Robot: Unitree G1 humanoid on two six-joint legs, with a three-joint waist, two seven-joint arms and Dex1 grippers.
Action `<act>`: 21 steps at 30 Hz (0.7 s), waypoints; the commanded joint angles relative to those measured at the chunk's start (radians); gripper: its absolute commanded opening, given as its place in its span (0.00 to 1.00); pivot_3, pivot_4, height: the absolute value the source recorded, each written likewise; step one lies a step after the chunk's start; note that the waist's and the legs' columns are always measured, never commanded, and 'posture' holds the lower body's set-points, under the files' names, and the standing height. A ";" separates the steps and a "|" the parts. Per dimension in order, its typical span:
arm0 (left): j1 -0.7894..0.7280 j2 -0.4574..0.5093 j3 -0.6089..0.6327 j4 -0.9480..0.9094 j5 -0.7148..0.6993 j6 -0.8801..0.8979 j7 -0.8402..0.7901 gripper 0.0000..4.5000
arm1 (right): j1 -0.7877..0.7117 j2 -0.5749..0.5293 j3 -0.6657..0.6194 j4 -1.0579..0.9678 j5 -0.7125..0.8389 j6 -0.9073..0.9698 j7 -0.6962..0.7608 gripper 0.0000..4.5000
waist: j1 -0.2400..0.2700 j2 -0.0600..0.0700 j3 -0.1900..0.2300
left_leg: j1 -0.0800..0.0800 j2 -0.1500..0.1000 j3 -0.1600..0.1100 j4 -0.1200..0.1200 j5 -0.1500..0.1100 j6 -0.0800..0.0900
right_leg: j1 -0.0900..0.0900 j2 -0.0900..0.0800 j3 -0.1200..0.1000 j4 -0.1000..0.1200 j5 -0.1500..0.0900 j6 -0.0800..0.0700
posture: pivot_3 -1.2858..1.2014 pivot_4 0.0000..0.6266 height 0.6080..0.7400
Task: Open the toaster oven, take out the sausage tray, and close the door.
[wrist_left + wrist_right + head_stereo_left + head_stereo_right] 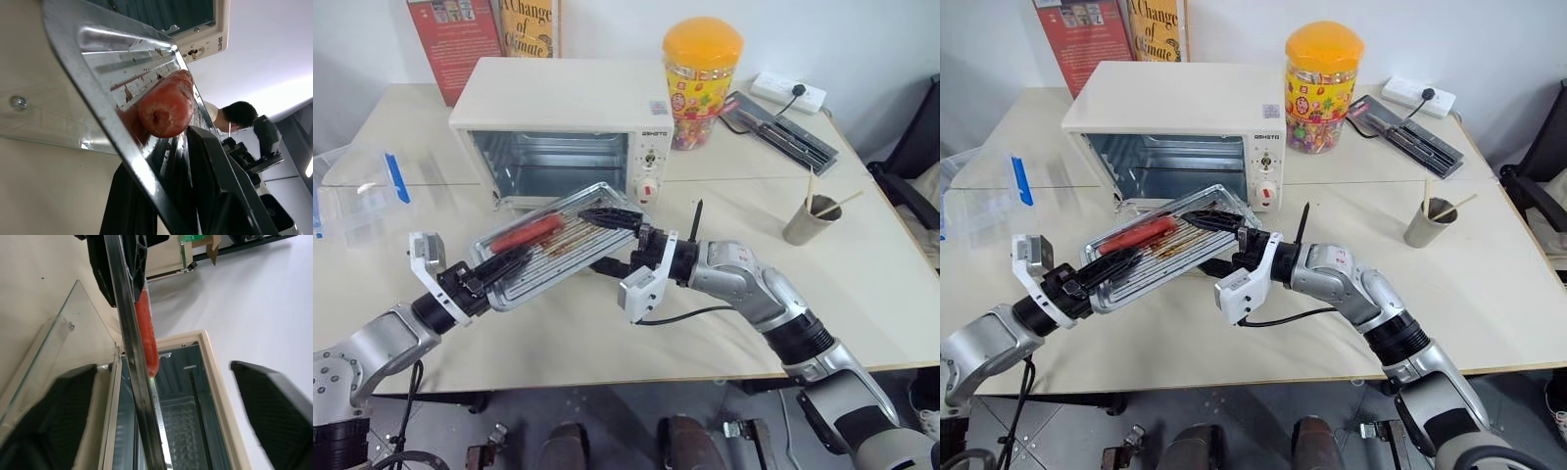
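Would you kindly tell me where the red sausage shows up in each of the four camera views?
Left eye view: sausage lies on the tilted tray, before the open oven.
Right eye view: same spot, left of centre.
Left wrist view: seen end-on, mid-frame, above the left gripper.
Right wrist view: a thin red strip beside the tray's edge.
Shared landmark: the oven's open cavity.

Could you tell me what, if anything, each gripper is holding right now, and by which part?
The left gripper clamps the tray by its near rim; the right gripper has its jaws open astride the opposite edge, holding nothing.
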 commanded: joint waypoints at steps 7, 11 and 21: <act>0.021 -0.003 0.028 -0.039 -0.013 -0.038 0.018 0.13 | 0.021 -0.087 -0.031 -0.098 0.155 0.031 0.141 1.00 | 0.002 0.000 0.000 | 0.000 0.000 0.000 0.000 0.000 0.000 | 0.001 0.000 0.000 -0.001 0.000 0.000 | 0.52 0.24 1.00; 0.029 0.000 0.040 -0.038 -0.010 -0.049 0.016 0.13 | 0.040 -0.150 -0.034 -0.114 0.246 0.052 0.234 1.00 | 0.004 0.000 0.000 | 0.000 0.000 0.000 0.000 0.000 0.000 | 0.001 0.000 0.000 -0.007 0.000 0.000 | 0.52 0.24 1.00; 0.108 0.010 0.109 -0.088 0.006 -0.074 0.014 0.13 | 0.109 -0.307 -0.085 -0.144 0.464 0.251 0.487 1.00 | 0.013 0.000 0.000 | 0.000 0.000 0.000 0.000 0.000 0.001 | 0.002 0.000 0.000 -0.009 0.000 0.000 | 0.52 0.24 1.00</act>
